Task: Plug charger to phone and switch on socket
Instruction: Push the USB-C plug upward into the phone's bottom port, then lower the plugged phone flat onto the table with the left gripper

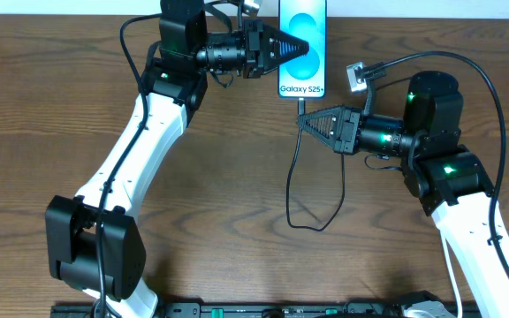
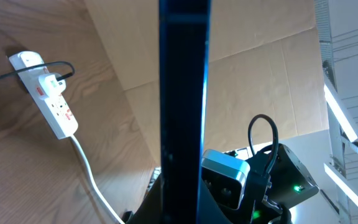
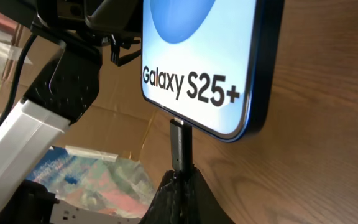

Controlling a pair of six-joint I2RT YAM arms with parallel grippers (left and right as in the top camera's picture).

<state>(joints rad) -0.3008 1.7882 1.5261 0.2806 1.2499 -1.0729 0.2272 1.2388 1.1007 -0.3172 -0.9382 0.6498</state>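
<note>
Even, moderately bright room light overhead; soft shadows on desk. Phone screen glows, slightly overexposed. Left wrist view: phone edge near lens, blurred, dark. Right wrist view: background soft, lettering sharp.

Bright blue glowed on the phone above its white band with black lettering, the charger below it plain black.

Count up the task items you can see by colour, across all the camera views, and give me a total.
Blue-screened: 1, the phone
Black: 1, the charger cable
White: 1, the socket strip
Total: 3
</note>
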